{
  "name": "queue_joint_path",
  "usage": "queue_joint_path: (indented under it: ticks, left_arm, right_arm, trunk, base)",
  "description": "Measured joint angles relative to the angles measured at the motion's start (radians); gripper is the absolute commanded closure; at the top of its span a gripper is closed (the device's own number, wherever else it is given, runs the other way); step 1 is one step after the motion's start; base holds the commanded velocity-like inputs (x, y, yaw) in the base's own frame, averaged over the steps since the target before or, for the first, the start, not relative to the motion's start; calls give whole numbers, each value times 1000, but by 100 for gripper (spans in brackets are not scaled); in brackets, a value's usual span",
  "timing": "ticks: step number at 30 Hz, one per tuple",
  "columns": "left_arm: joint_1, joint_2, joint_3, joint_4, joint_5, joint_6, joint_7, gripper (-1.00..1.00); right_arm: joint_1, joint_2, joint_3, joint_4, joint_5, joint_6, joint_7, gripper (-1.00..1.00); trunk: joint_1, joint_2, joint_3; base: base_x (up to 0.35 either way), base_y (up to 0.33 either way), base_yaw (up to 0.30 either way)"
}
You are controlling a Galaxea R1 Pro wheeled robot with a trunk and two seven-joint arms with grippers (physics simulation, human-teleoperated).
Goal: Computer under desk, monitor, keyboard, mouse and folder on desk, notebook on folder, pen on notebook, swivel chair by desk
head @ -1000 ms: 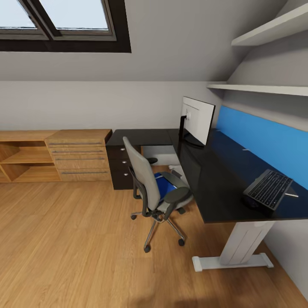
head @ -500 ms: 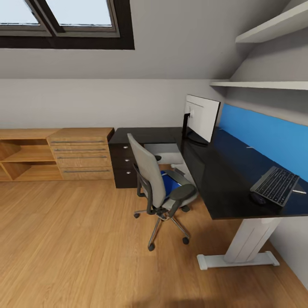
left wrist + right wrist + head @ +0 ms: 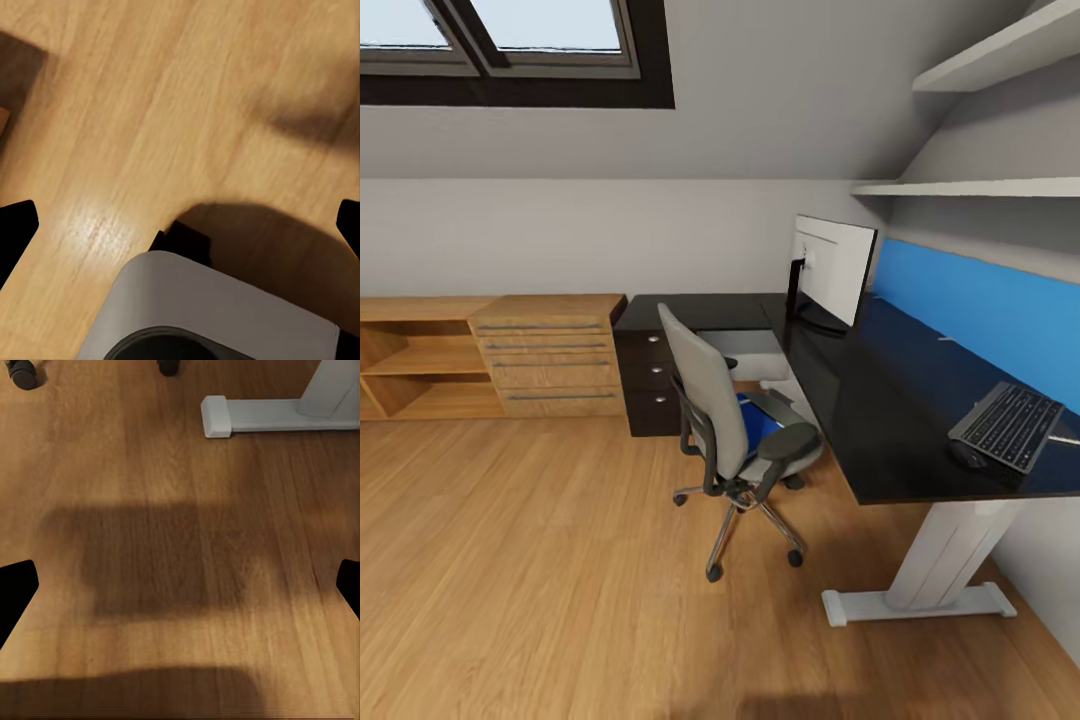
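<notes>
1. The long L-shaped counter [image 3: 880,430] with its glossy black top, white legs and blue back panel is running along the right wall; a black three-drawer unit [image 3: 650,385] is sitting under its far corner.
2. The grey upholstered swivel chair [image 3: 735,430] with black armrests and a chrome star base is standing on the wood plank floor [image 3: 540,570], just beside the counter's front edge and turned partly toward it.
3. The wide monitor [image 3: 832,270], its white back showing, is standing upright on the counter near the inner corner.
4. The slim keyboard [image 3: 1010,425] with silver-grey frame and black keys is lying near the counter's near end, well apart from the monitor; a small dark mouse [image 3: 966,456] is lying just beside it.
5. The flat bright blue folder [image 3: 760,425] is lying on the chair seat, half hidden by the backrest. It is probably light and somewhat flexible, so gripping an overhanging edge looks best.
6. The left claw [image 3: 180,225] and right claw [image 3: 180,585] are hanging over the floor, each spread wide and holding nothing.
</notes>
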Motion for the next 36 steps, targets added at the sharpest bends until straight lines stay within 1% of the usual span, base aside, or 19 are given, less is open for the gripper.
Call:
queue_joint_path:
  ticks: [10,11,12,13,14,15,16,17,19,20,21,22,25,26,29,31,33,35,36]
  left_arm:
    - [0,1,-2,0,-4,3,-5,-100]
    - [1,-31,-10,-100,-64,39,10,-100]
    - [-4,-40,-11,-210,-96,84,29,-100]
    - [-1,-43,-9,-246,-112,116,45,-100]
    - [-1,-52,-9,-321,-145,197,86,-100]
    - [-1,-94,-9,-446,-192,467,216,-100]
    - [-3,-110,-10,-625,-206,566,247,-100]
    - [-4,-121,-12,-736,-212,619,267,-100]
    - [-8,-129,-12,-784,-215,655,281,-100]
    - [-19,-137,-12,-828,-217,676,289,-100]
    - [-35,-142,-13,-864,-218,691,292,-100]
    - [-58,-147,-13,-899,-219,704,294,-100]
    - [-77,-152,-15,-938,-219,713,295,-100]
    - [-81,-154,-17,-960,-219,716,294,-100]
    - [-86,-158,-27,-1019,-219,739,294,-100]
    - [-89,-160,-52,-1095,-217,806,294,-100]
    - [-89,-161,-62,-1139,-216,851,295,-100]
    - [-89,-165,-75,-1220,-206,934,295,-100]
    - [-90,-166,-76,-1239,-200,953,295,-100]
  right_arm:
    - [0,-1,2,-1,1,-10,1,-100]
    - [0,-14,1,-25,1,-19,3,-100]
    - [1,-16,2,-41,2,-24,3,-100]
    - [1,-16,2,-53,2,-26,3,-100]
    - [0,-17,3,-77,3,-27,3,-100]
    - [-24,-15,2,-162,4,15,0,-100]
    - [-46,-15,2,-178,5,33,0,-100]
    - [-77,-14,3,-194,5,75,-1,-100]
    - [-114,-14,3,-204,5,131,0,-100]
    - [-151,-14,3,-208,6,191,0,-100]
    - [-195,-15,3,-211,6,253,0,-100]
    - [-263,-17,3,-206,5,330,0,-100]
    - [-364,-17,4,-191,4,399,0,-100]
    - [-409,-17,4,-180,3,420,0,-100]
    - [-476,-15,3,-158,2,447,-1,-100]
    - [-524,-14,3,-142,1,459,-1,-100]
    - [-542,-13,2,-137,1,463,-2,-100]
    - [-572,-13,2,-131,1,475,-2,-100]
    - [-580,-13,2,-129,1,480,-2,-100]
  trunk:
    - [38,-70,-31]
    - [42,-77,-35]
    - [46,-84,-37]
    - [50,-91,-41]
    - [54,-98,-44]
    - [58,-105,-47]
    - [61,-112,-50]
    - [65,-119,-53]
    - [73,-133,-59]
    - [77,-140,-62]
    - [81,-147,-65]
    - [84,-154,-69]
    - [96,-175,-78]
    - [100,-182,-81]
    - [111,-203,-91]
    - [119,-217,-97]
    - [127,-231,-103]
    - [134,-245,-110]
    - [138,-252,-113]
  base:
    - [0,0,0]
    - [0,0,0]
    - [0,0,0]
    - [0,0,0]
    - [0,0,0]
    - [0,0,0]
    - [0,0,0]
    - [0,0,0]
    - [0,0,0]
    - [0,0,0]
    - [0,0,0]
    - [0,0,0]
    - [0,0,0]
    - [0,0,0]
    - [0,0,0]
    - [0,0,0]
    - [0,0,0]
    - [0,0,0]
    - [0,0,0]
